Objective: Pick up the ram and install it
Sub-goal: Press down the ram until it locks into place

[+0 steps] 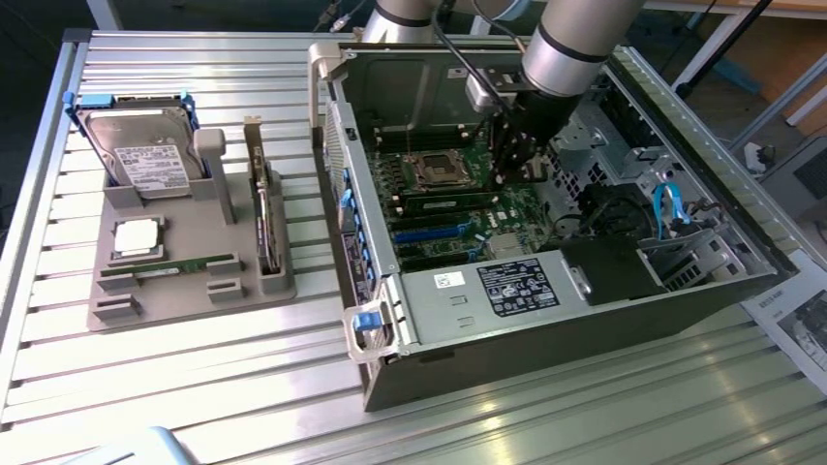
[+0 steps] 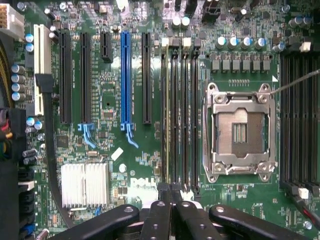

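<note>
With the gripper [image 2: 172, 202] fingers closed directly above the memory slots [image 2: 179, 115], keep the pressing force vertical and centred on the ram [image 2: 164, 115], judged seated there.

One open computer case [image 1: 543, 291] on the bench [image 1: 194, 387], one grey holder tray [image 1: 181, 281] beside it. In the tray: one hard drive [image 1: 142, 155], one square silver processor [image 1: 136, 237], one ram stick [image 1: 188, 263], one upright expansion card [image 1: 265, 223]. On the motherboard [image 2: 150, 150]: one empty processor socket [image 2: 240, 132], one blue slot [image 2: 125, 75], one finned heatsink [image 2: 85, 184].
</note>
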